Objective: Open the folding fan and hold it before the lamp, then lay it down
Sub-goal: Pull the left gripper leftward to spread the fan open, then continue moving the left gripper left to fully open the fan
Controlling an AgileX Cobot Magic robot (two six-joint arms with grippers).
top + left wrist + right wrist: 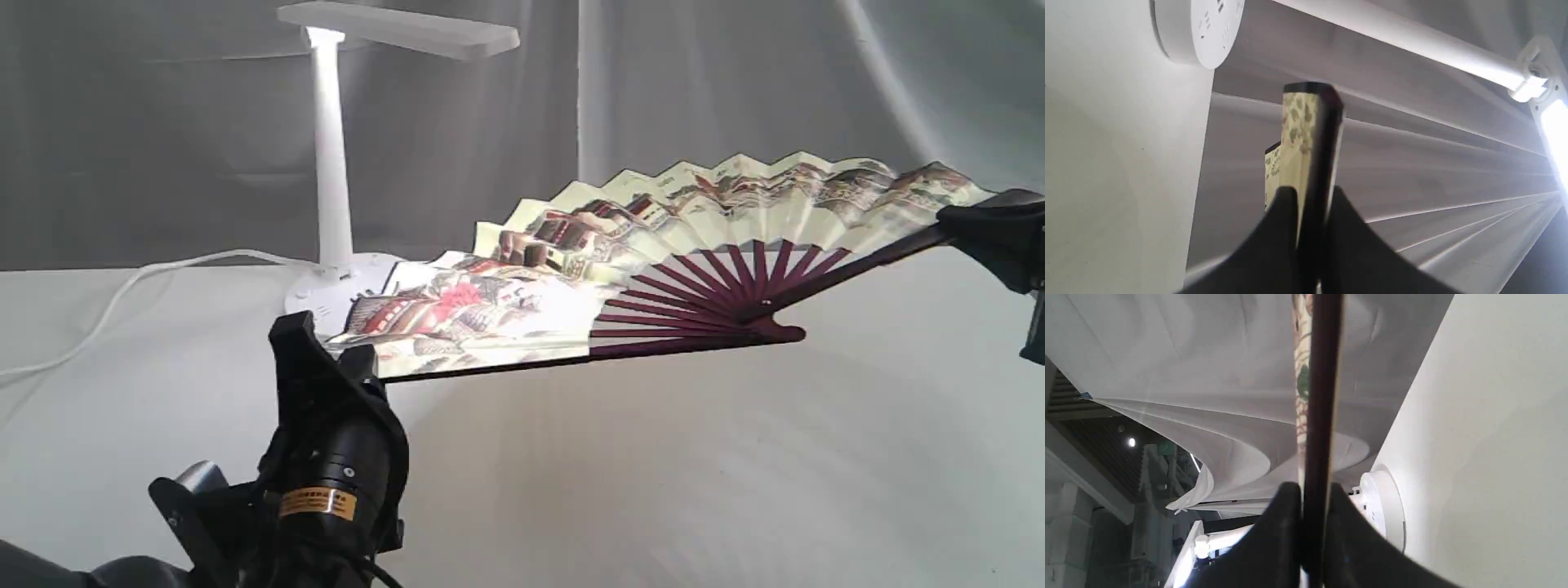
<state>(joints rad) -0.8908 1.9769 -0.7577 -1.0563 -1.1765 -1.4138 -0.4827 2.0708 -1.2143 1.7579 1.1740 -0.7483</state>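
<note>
The folding fan [620, 253] is spread wide open and held above the table, just right of the lamp [331, 163]. Its cream pleats show houses and red blossoms, and its maroon ribs meet at a pivot low on the right. My left gripper [331, 359] is shut on the fan's near left guard [1316, 151]. My right gripper [976, 224] is shut on the far right guard [1321, 396]. The lamp stands lit at the back left, its round base [1198, 28] partly hidden behind the fan's left pleats.
The lamp's white cord [122, 294] trails left over the white tablecloth [735, 474]. A grey-white curtain [735, 82] hangs behind. The lamp's flat head [404, 28] reaches rightward above the fan's left part.
</note>
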